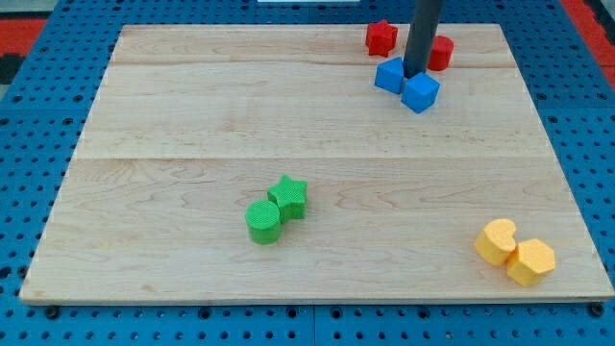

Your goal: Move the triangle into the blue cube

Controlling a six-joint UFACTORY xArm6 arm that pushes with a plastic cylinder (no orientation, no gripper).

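blue triangle (389, 74) sits in the upper right of the frame on the wooden tabletop (192, 115), touching the blue cube (420, 92) that lies just to its lower right; which of the two blue blocks is the triangle is hard to make out from this angle, the left one looking more wedge-like; the dark rod (425, 34) comes down from the top edge of the frame and my tip (416, 75) rests between the two blue blocks, at their upper junction, against both or nearly so; the arm carries no pincer, so no open or closed state can be told; a red star (381, 37) lies just above the triangle, towards the top of the frame; a red block (441, 52) sits just right of the rod, partly hidden by it, its shape unclear; near the lower centre a green star (289, 196) touches a green cylinder (263, 220) at its lower left; in the lower right corner a yellow heart (497, 240) touches a yellow hexagon (531, 261); these pairs lie well apart from the blue blocks
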